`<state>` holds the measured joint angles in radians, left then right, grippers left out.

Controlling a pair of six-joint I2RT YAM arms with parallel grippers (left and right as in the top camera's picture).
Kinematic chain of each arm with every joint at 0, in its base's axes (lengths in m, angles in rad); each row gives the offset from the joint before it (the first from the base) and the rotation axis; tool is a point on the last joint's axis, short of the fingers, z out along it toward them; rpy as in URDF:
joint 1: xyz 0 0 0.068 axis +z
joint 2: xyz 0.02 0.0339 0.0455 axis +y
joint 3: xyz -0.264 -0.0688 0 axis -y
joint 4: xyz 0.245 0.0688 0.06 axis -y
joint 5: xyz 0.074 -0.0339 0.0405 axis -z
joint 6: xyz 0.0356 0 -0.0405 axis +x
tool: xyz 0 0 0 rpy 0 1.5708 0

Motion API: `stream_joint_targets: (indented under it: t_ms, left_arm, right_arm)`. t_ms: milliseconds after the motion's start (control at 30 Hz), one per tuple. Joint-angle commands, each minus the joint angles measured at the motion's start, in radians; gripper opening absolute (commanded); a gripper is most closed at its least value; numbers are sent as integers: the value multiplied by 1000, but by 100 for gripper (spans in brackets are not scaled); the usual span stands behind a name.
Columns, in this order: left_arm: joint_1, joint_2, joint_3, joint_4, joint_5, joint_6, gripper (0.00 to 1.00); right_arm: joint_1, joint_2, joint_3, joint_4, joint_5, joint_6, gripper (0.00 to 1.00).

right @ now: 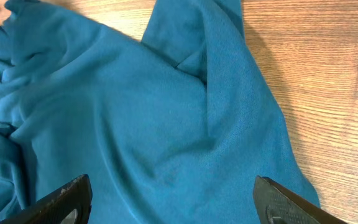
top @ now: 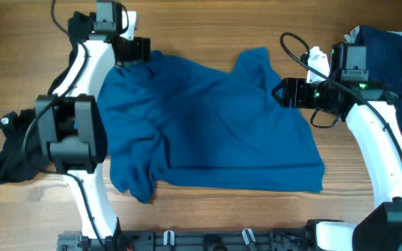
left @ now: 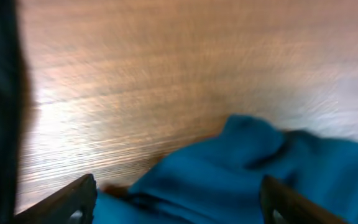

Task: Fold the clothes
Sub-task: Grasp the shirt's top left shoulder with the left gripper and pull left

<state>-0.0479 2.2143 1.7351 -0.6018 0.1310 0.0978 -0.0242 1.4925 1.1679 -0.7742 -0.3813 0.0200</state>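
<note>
Overhead: black garment (top: 9, 157) bunched on table (top: 208, 28), right beside and partly under the L arm. Next, left gripper (top: 142, 50) sits at the far-left corner of the blue T-shirt (top: 208, 132), jaws wide, nothing pinched. Its wrist cam shows a raised fold just ahead of the jaw gap. Shirt lies spread but rumpled btwn both grippers. Right gripper (top: 279, 93) is at the shirt's right edge, jaws wide, cloth directly under. Navy pile (top: 389, 42) lies behind it. Fabric looks light & limp, prob. slides on wood, so pinch hems/corners, not mid-panel.
</note>
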Motion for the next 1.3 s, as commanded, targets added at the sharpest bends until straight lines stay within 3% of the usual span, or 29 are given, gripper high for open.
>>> stream_joint_targets:
  t_ms: [0,133,200,300,500,700,933,1200,1233,1267]
  left_arm:
    - [-2,75,13,8,36,109,78]
    - [-2,86,13,36,36,109,72]
    - [-4,86,13,39,45,108,56]
    - [-16,86,13,14,88,108,5]
    - [-29,-16,15,8,61,96,4]
    - [-54,-244,18,-37,-122,75,4]
    - [-140,-285,14,-420,-131,75,4]
    - [-203,-230,-71,-703,-64,43,4]
    - [-203,-230,-74,-716,-64,43,9]
    - [-203,-230,-74,-726,-64,43,25]
  right_arm:
    - [0,6,14,-2,3,-20,84]
    - [0,6,14,-4,3,-19,83]
    - [0,6,14,-4,3,-19,83]
    - [0,6,14,3,3,-20,83]
    - [0,6,14,20,8,-20,83]
    - [1,6,14,26,11,-20,83]
    - [1,6,14,30,11,-21,83]
    - [1,6,14,37,13,-21,83]
    - [1,6,14,37,15,-21,83]
    - [1,6,14,39,15,-21,83]
